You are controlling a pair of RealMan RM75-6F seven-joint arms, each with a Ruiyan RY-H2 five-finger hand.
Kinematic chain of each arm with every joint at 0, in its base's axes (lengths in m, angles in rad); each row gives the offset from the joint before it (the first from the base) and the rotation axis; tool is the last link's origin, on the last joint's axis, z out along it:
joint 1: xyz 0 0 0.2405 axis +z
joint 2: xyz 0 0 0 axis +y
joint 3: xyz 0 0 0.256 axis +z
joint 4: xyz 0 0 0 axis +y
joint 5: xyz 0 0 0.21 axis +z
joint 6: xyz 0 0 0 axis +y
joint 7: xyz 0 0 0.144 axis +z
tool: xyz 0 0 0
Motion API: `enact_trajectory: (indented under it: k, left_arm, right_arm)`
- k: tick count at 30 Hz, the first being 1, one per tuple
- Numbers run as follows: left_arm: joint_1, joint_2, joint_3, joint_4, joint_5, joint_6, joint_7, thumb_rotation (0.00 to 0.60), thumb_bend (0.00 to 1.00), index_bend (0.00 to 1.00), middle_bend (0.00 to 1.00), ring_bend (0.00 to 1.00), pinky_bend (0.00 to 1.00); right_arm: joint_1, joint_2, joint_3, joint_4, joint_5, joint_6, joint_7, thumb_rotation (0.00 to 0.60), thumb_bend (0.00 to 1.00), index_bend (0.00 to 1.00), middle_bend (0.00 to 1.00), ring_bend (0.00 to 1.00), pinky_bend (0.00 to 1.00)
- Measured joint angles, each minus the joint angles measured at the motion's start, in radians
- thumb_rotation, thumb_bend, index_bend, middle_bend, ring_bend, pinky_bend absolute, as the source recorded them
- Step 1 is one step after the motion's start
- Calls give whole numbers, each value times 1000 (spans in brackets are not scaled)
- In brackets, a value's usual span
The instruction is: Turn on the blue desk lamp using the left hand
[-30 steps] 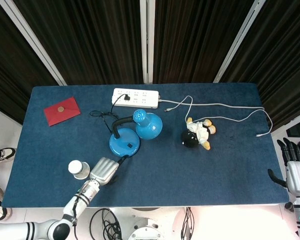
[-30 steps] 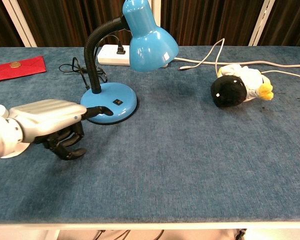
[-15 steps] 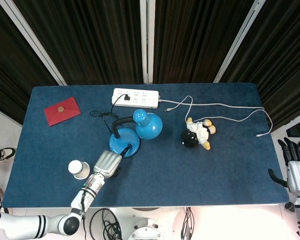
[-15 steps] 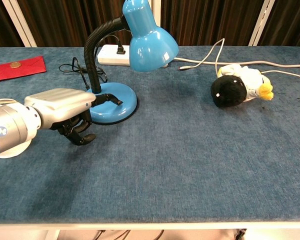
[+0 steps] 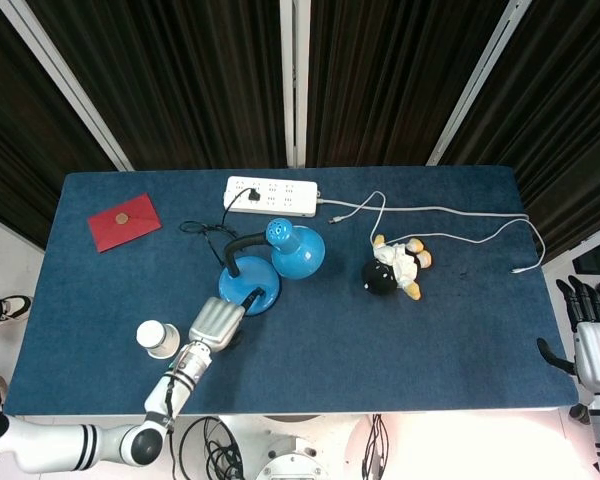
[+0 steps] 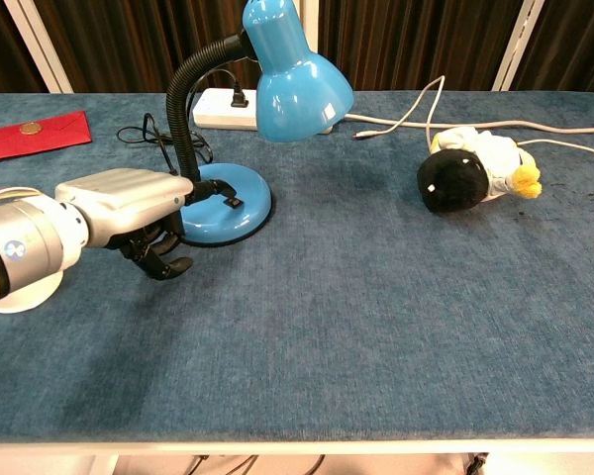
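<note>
The blue desk lamp stands mid-table, with its round base (image 6: pixel 240 210) (image 5: pixel 250 287), a black gooseneck and its shade (image 6: pixel 295 91) (image 5: pixel 299 251) facing down. No glow shows under the shade. A small black switch (image 6: pixel 235 202) sits on top of the base. My left hand (image 6: pixel 129 204) (image 5: pixel 217 323) is at the base's near-left edge. One black fingertip (image 6: pixel 218 188) reaches onto the base just left of the switch, while the other fingers curl under the palm, holding nothing. My right hand (image 5: pixel 592 335) hangs off the table's right edge with its fingers spread.
A white cup (image 5: pixel 158 338) (image 6: pixel 20 293) stands beside my left forearm. A red envelope (image 5: pixel 123 221) (image 6: pixel 35 135) lies far left. The white power strip (image 5: pixel 271 196) and cables are behind the lamp. A black-and-white plush toy (image 5: pixel 393 268) (image 6: pixel 470 170) lies to the right.
My left hand has moved slightly forward and right at the lamp. Its extended finger went from the base's rim onto the top, near the switch.
</note>
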Motion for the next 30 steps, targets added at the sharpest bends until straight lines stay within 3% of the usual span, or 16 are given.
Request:
enact_trajectory:
  k: [20,30]
  left_arm:
    - [-46,0,31,5,-53,2,0,600,413,40,839,789,805]
    - [-63,-2,45,12,-62,-2,-8,600,413,129,839,789,805]
  right_arm:
    - [2,4,2,2,13,-14,4,600,221,0,0,0,0]
    - [4,1,1,5,17,-20,1,600,221,0,0,0,0]
